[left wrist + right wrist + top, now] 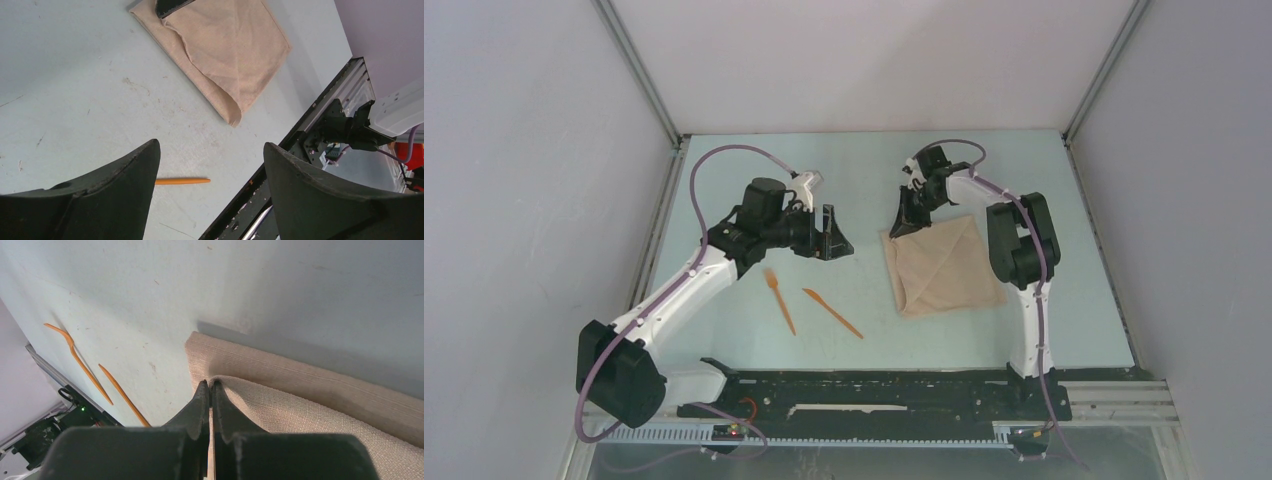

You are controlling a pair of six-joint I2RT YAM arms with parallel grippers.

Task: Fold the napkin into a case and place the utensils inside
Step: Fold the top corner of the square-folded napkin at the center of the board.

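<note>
Napkin [944,265] lies on the right half of the worktop [724,200], about midway between the far and near edges. It is partly folded, with one layer of cloth over another and a diagonal crease across the top. The right jaws are pressed tight together on the upper layer at the napkin's far-left corner. The right wrist view shows a thin fold of cloth pinched between the fingertips [202,390], with the lower layer flat on the worktop beneath.

The left jaws hang wide apart above the worktop, left of the napkin and well clear of it, with nothing between them. The left wrist view shows the worktop below, with part of an orange utensil lying on it, between the two fingers [125,175].

The fork [779,300] and knife [832,313] lie flat toward the near edge, left of the middle of its length. They are near each other but not touching, the fork nearer the left edge, and both are apart from the napkin.
</note>
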